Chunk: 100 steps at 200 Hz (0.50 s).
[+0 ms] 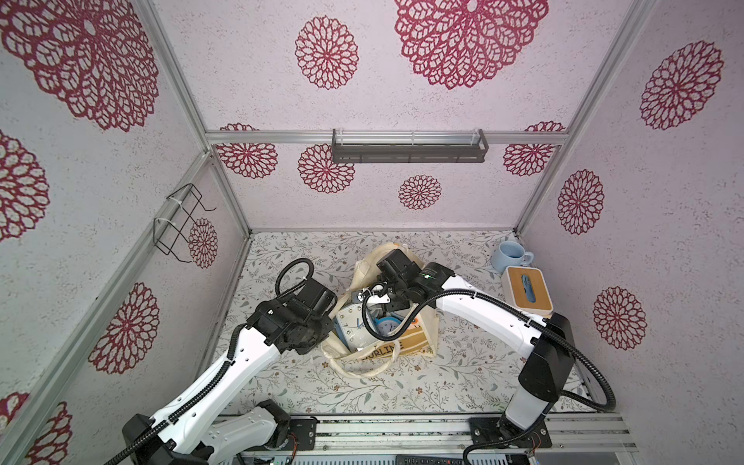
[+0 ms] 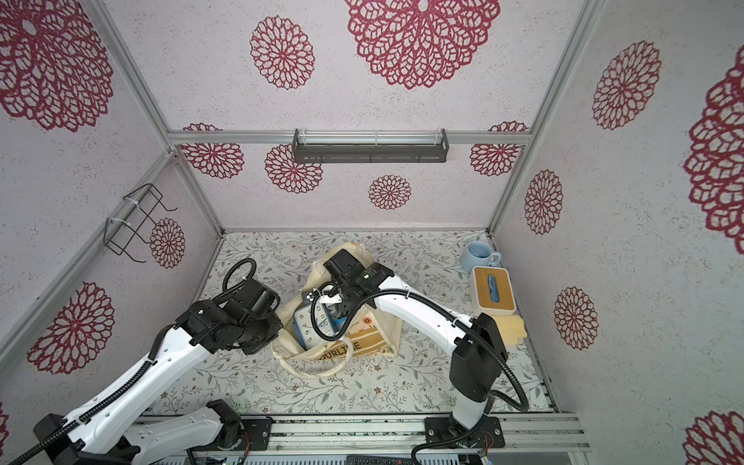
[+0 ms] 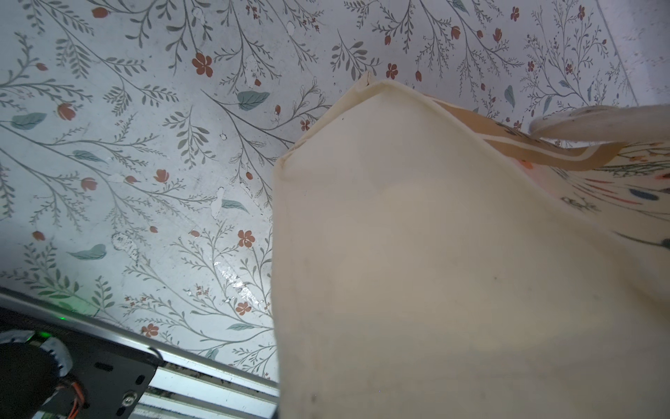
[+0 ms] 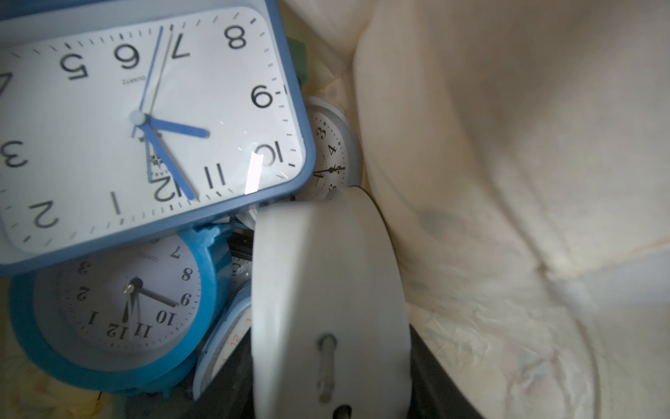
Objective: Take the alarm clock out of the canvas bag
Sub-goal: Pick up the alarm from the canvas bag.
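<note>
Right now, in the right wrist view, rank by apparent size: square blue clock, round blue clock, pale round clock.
1. square blue clock: largest, though it lies on top, nearer the camera.
2. round blue clock.
3. pale round clock: partly hidden, so true size is unsure.

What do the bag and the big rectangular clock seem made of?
The bag: matte cream cloth, likely canvas; it folds and has stitched seams. The rectangular clock: smooth blue frame, probably plastic; clear cover, glass or plastic, shows a glint.

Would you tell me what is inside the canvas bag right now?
Inside the canvas bag lie a rectangular blue-framed clock, a round blue alarm clock and a small white clock. The rectangular clock covers whatever lies beneath.
</note>
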### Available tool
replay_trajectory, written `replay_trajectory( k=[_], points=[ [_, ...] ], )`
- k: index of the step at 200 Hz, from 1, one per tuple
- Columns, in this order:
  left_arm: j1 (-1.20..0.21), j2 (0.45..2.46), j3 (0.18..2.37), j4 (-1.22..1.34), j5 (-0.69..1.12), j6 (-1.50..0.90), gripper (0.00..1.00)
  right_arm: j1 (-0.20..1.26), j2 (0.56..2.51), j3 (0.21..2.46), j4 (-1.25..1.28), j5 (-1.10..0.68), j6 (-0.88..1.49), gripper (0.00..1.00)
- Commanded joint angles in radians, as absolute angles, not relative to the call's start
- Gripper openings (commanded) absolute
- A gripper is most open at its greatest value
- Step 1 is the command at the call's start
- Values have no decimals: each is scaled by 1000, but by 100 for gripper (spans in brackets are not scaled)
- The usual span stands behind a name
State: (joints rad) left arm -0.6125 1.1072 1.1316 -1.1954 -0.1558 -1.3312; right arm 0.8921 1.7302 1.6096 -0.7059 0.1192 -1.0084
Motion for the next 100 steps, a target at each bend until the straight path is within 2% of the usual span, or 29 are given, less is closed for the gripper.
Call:
replay_trajectory(
  k=[1,44,100],
  points=[
    [-593,1118,1157,-1246,-263,-1335,0,905,1692,1595,-710,110,-976,33],
    [-570,1130,1228,-1316,-342,-1255,0,911,1644,1738,-680,104,-927,32],
    [-426,1158,1368,-1395,-448,-1039,0,910,1559,1862,-579,43,-770,33]
  ],
)
